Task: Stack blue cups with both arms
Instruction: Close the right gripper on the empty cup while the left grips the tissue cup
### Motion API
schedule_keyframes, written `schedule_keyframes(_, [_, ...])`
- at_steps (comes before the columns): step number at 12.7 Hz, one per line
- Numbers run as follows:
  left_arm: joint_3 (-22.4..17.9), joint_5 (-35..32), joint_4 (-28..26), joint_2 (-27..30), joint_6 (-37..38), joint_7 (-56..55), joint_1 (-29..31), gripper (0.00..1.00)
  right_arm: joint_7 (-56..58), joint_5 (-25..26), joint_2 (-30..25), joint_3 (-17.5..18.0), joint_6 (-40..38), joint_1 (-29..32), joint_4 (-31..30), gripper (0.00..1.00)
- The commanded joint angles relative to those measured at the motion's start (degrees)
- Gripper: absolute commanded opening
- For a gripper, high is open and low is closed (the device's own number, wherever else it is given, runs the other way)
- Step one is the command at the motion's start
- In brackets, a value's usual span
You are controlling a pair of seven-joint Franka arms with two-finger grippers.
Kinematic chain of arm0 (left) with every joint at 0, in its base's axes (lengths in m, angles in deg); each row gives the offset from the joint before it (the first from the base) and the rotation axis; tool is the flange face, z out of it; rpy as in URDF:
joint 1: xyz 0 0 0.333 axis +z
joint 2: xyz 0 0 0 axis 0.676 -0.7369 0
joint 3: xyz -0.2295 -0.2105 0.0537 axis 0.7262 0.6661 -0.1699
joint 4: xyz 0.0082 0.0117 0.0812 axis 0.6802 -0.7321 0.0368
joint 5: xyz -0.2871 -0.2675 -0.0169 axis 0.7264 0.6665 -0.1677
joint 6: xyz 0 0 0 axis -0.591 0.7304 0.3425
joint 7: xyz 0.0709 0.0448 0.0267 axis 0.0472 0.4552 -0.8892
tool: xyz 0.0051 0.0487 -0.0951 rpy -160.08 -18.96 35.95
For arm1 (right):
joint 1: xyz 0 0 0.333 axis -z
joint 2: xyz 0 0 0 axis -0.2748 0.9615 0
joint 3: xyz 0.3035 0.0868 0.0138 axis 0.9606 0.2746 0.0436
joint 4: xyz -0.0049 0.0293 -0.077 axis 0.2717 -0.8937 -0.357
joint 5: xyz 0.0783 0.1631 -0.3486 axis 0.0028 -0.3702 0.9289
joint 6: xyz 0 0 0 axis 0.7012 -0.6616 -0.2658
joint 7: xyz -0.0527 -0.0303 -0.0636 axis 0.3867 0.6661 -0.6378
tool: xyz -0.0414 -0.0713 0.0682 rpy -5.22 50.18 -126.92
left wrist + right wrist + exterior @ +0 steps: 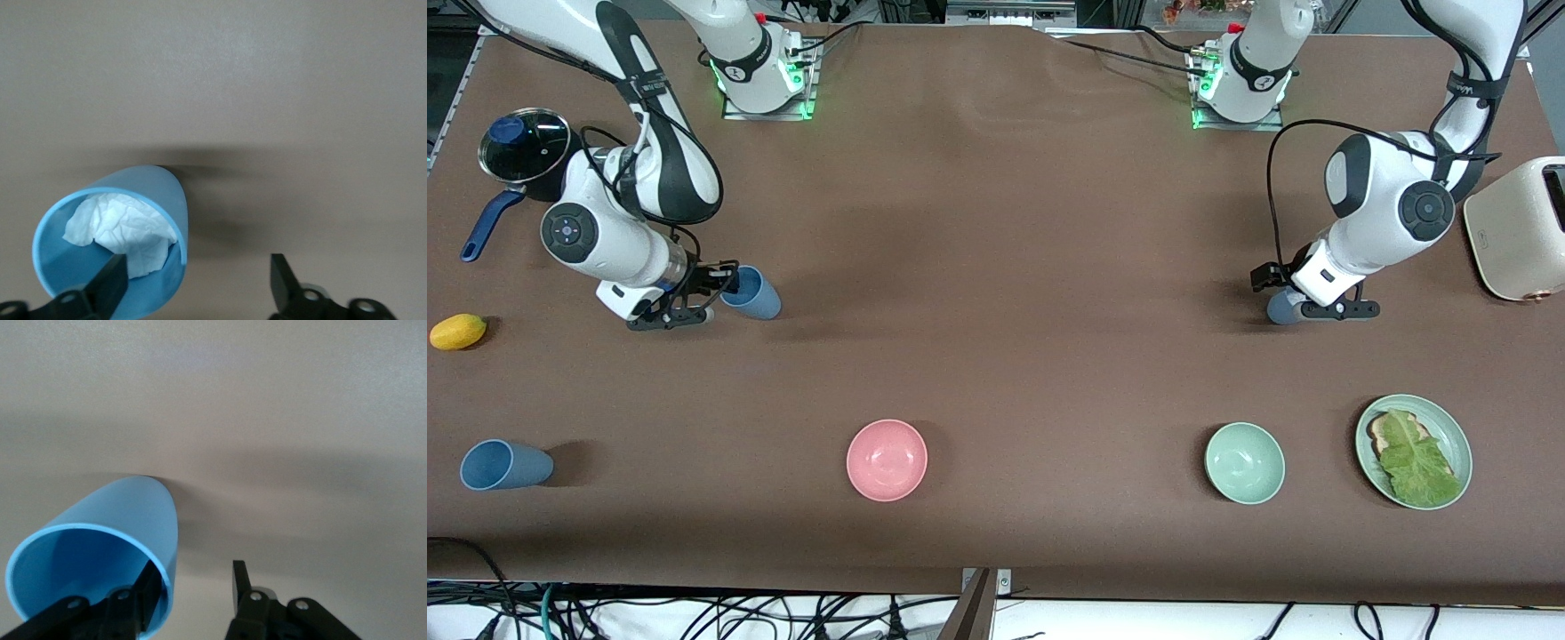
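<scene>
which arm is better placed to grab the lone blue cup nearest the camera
Right. The lone cup lies at the right arm's end of the table, near the right gripper, open at another cup. The left gripper is by the toaster.

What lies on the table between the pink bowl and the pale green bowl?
Nothing: in the front view, only bare brown table runs between the pink bowl and the pale green bowl.

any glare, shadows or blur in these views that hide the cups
Front view: even light, soft short shadows beside each cup; the left gripper hides most of its cup. Left wrist view: sharp, a dark shadow band on the table, white crumpled paper plainly visible inside the cup. Right wrist view: the cup sharp, a broad soft shadow, no glare; the right gripper jaws open, one inside the rim.
</scene>
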Motion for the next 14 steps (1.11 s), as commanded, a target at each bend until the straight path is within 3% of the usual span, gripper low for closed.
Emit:
schedule_keyframes(1, [-0.04, 0.6, 0.87, -0.63, -0.31, 1.07, -0.08, 0.13, 0.02, -0.89, -0.27, 0.28, 0.73, 0.04, -0.73, 0.33])
schedule_keyframes(2, [0.05, 0.42, 1.04, -0.89, -0.31, 1.25, -0.08, 0.0, -0.06, -0.89, -0.35, 0.36, 0.64, -0.04, -0.73, 0.26])
schedule_keyframes(6, [0.05, 0.42, 3.85, -1.16, 1.61, 0.99, 0.27, 0.0, 0.02, -0.89, -0.7, 0.45, 0.29, -0.05, -0.12, 0.0])
schedule_keyframes(8, [0.23, 1.3, 7.0, -0.98, 4.41, -1.55, -0.34, 0.0, -0.06, -0.89, -0.79, 0.45, 0.2, -0.05, 0.14, 0.0])
schedule_keyframes(10, [4.25, 1.3, 12.18, -1.42, 9.95, -10.04, -1.04, 0.0, 0.2, -0.89, -0.88, 0.45, -0.06, -0.05, 0.84, 0.0])
schedule_keyframes(14, [12.43, 1.21, 19.12, -6.59, 10.5, -33.75, -6.47, 0.0, 0.99, -0.81, -0.44, 0.36, -6.9, 0.04, 6.46, 0.0])
